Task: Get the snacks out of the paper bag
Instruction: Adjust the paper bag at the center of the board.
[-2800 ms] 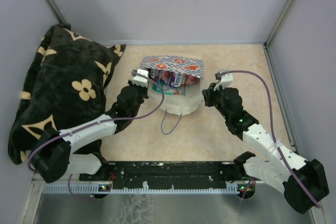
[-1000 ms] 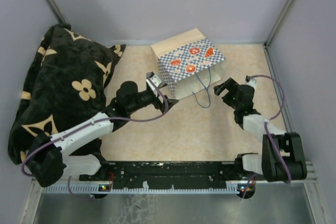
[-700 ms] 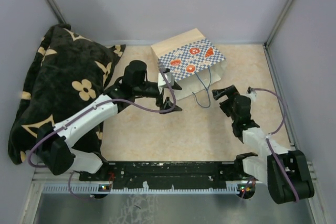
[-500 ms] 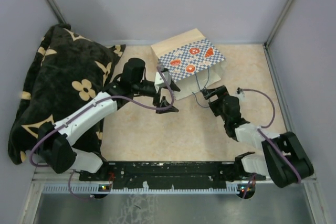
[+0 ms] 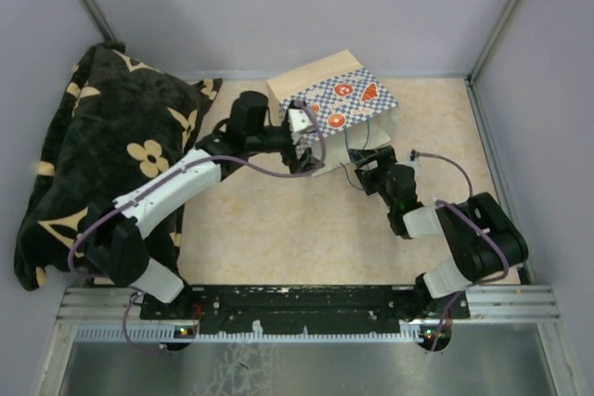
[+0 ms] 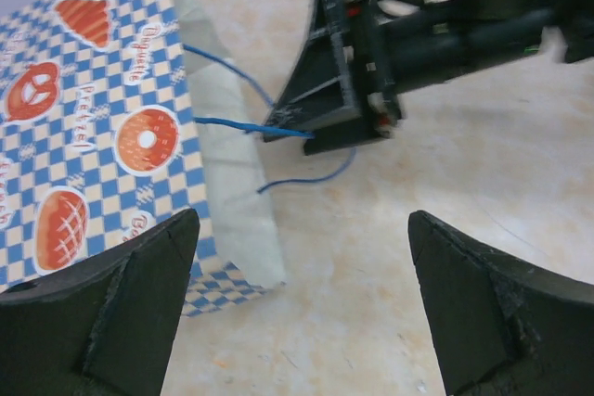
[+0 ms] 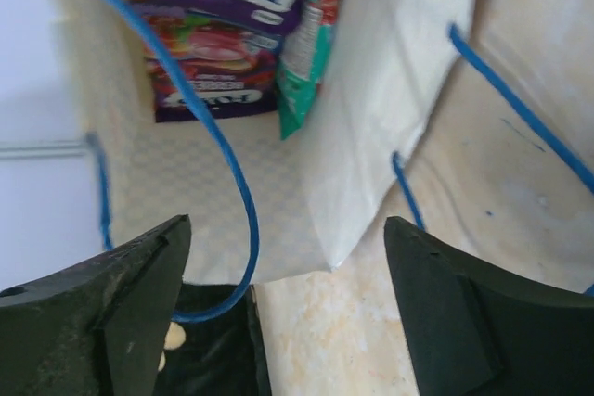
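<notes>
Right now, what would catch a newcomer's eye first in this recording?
The blue-checkered paper bag lies at the far middle of the table, its mouth toward the arms, with the left gripper and right gripper both open at its near edge. The right wrist view looks straight inside at a purple snack packet beside a teal packet. A big black floral blanket is heaped on the left.

Black blanket [image 5: 111,155] with cream flower motifs, heaped on the left side of the beige worktop [image 5: 306,238], against the grey wall [image 5: 278,6]. Black rail [image 5: 306,301] along the near edge.
</notes>
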